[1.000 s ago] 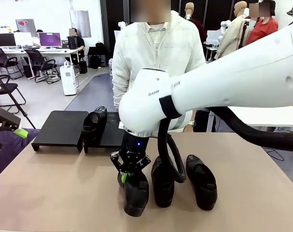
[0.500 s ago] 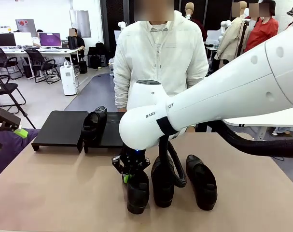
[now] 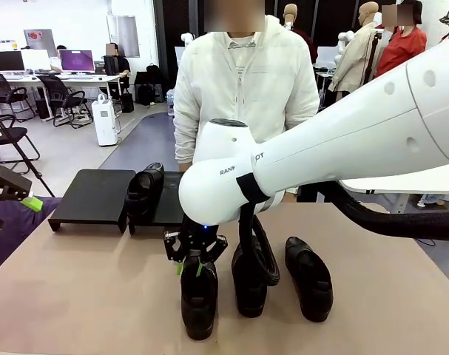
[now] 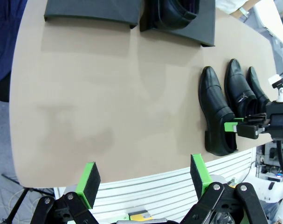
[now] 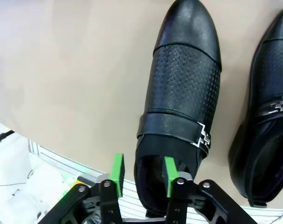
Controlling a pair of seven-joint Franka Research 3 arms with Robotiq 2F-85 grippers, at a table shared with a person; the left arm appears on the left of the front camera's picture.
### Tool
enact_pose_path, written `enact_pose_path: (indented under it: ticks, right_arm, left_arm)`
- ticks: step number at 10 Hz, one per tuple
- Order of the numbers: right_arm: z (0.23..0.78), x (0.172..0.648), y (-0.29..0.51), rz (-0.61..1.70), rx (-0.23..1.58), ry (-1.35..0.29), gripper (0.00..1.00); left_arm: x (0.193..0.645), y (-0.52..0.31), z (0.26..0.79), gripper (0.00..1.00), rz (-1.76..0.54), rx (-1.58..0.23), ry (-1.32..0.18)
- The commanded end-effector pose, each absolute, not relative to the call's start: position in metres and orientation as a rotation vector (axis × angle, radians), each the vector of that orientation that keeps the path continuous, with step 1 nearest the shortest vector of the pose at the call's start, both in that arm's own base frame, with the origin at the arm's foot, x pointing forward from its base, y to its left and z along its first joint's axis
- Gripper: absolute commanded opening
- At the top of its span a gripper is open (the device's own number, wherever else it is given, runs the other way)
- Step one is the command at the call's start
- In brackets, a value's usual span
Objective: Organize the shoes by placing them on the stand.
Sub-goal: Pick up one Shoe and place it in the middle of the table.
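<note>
Nearest, at the left side of the tan table (image 3: 76, 296): left gripper (image 4: 144, 173). Hangs in the air. Has its two green pads (image 4: 90, 179) wide apart. Holds nothing.

Next: right gripper (image 5: 143, 168), at the end of the big white right arm (image 3: 342, 140) reaching in from the right. Hovers at the heel end of the left shoe (image 5: 185, 84). Has its jaws partly open. Stands with one pad outside the shoe's side wall and the other over the shoe's hole. Shows a strip of table between the outer pad and the leather, so squeezes nothing. Cannot tell whether the inner pad touches the shoe.

Left shoe: flat on the table, sole down, heel close to the near edge, toe pointing to the far side. Shiny black, with tiny dots on top and a strap with a small metal piece.

Just beside it, to the right: middle shoe (image 3: 248, 296), partly hidden by the arm's black cable (image 3: 248, 225). Then right shoe (image 3: 311, 281), a little apart. All three in a row, pointing the same way.

Farther back and to the left: the stand (image 4: 92, 11), made of two low black platforms side by side. Left platform (image 3: 91, 194) close to the table's left edge. Right platform (image 4: 204, 28) just beside it, with the fourth shoe (image 3: 143, 188) sitting on its left half.

Farthest: a person (image 3: 242, 89) in a white jacket, standing behind the table.
</note>
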State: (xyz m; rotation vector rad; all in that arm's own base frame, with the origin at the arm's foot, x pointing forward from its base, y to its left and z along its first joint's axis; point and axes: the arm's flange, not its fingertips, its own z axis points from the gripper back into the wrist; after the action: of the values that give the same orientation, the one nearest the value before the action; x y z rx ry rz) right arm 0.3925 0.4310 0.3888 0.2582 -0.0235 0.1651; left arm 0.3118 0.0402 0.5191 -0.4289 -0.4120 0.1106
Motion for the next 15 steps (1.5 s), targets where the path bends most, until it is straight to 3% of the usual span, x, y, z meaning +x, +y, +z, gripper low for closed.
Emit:
enact_pose_path:
  ticks: [1, 6, 8, 10, 12, 13, 15]
  right_arm:
    - [0.414, 0.390, 0.411, 0.203, 0.349, -0.032, 1.00]
    - [0.540, 0.379, 0.182, 0.318, 0.614, 0.060, 1.00]
    - [0.560, 0.358, 0.066, 0.294, 0.785, -0.056, 1.00]
    - [0.548, 0.329, -0.017, 0.064, 0.836, -0.223, 1.00]
    - [0.530, 0.300, -0.045, -0.060, 0.897, -0.381, 1.00]
    - [0.554, 0.322, -0.045, 0.055, 0.852, -0.198, 1.00]
    - [0.554, 0.322, -0.045, 0.055, 0.852, -0.198, 1.00]
  left_arm:
    - [0.312, 0.042, 0.520, 1.00, 0.095, -0.451, -0.418]
    - [0.312, 0.042, 0.520, 1.00, 0.095, -0.451, -0.418]
    - [0.312, 0.042, 0.520, 1.00, 0.095, -0.451, -0.418]
    - [0.312, 0.042, 0.520, 1.00, 0.095, -0.451, -0.418]
    - [0.312, 0.042, 0.520, 1.00, 0.095, -0.451, -0.418]
    - [0.312, 0.042, 0.520, 1.00, 0.095, -0.451, -0.418]
    - [0.312, 0.042, 0.520, 1.00, 0.095, -0.451, -0.418]
